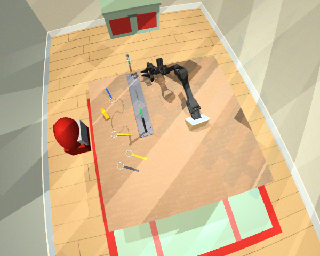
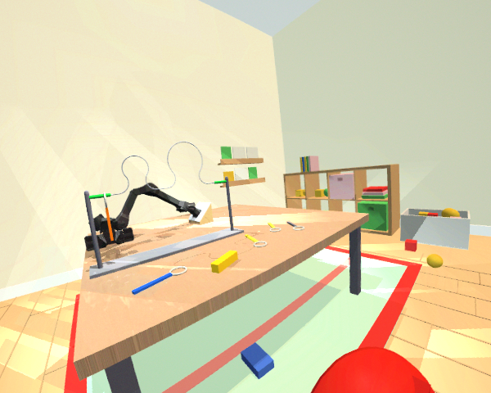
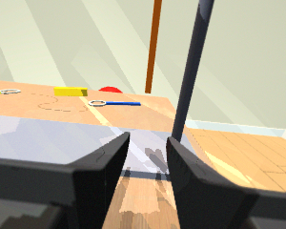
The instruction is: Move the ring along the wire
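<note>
The ring (image 1: 129, 61) (image 2: 105, 195) hangs on the green part (image 2: 96, 196) of the wire at the near post (image 2: 92, 230) (image 3: 193, 72). Its orange handle (image 1: 130, 69) (image 2: 109, 223) (image 3: 153, 48) hangs straight down. My gripper (image 1: 142, 73) (image 3: 148, 143) is low over the table, just behind the grey base plate (image 1: 140, 110) (image 3: 48, 138). Its fingers stand partly apart with nothing between them. In the wrist view the handle and the post stand ahead, beyond the fingertips. The thin grey wire (image 2: 184, 146) loops high to the other post (image 2: 228, 205) and its green part (image 2: 218, 182) (image 1: 141, 112).
Spare ring tools lie on the table: a blue one (image 1: 108, 93) (image 3: 115, 103), two yellow ones (image 1: 121, 134) (image 1: 138, 156) and a grey one (image 1: 129, 168). A yellow block (image 1: 105, 113) (image 3: 71, 91) lies near the blue one. The arm's base (image 1: 197, 121) stands to the right.
</note>
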You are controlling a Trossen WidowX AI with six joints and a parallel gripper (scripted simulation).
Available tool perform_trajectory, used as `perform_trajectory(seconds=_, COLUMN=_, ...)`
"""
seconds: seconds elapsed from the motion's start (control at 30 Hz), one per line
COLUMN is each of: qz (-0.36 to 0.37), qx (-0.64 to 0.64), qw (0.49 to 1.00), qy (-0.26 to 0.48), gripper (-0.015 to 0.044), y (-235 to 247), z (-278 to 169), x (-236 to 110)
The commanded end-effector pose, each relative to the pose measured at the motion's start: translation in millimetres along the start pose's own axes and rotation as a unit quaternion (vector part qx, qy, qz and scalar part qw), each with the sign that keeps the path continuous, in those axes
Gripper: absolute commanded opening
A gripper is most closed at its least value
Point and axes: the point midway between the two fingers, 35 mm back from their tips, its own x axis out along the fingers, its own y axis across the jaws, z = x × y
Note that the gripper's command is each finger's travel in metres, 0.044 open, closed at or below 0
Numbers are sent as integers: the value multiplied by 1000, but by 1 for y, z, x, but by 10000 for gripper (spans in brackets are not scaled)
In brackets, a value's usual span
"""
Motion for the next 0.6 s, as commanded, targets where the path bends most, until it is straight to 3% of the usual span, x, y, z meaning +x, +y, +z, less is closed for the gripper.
perform_trajectory(seconds=0.0, qz=14, qx=0, qw=1000, qy=0, gripper=160, y=2, z=-14, x=-10)
perform_trajectory(seconds=0.3, qz=11, qx=1, qw=1000, qy=-2, gripper=160, y=2, z=35, x=37)
perform_trajectory(seconds=0.57, qz=11, qx=1, qw=1000, qy=-3, gripper=160, y=2, z=36, x=42)
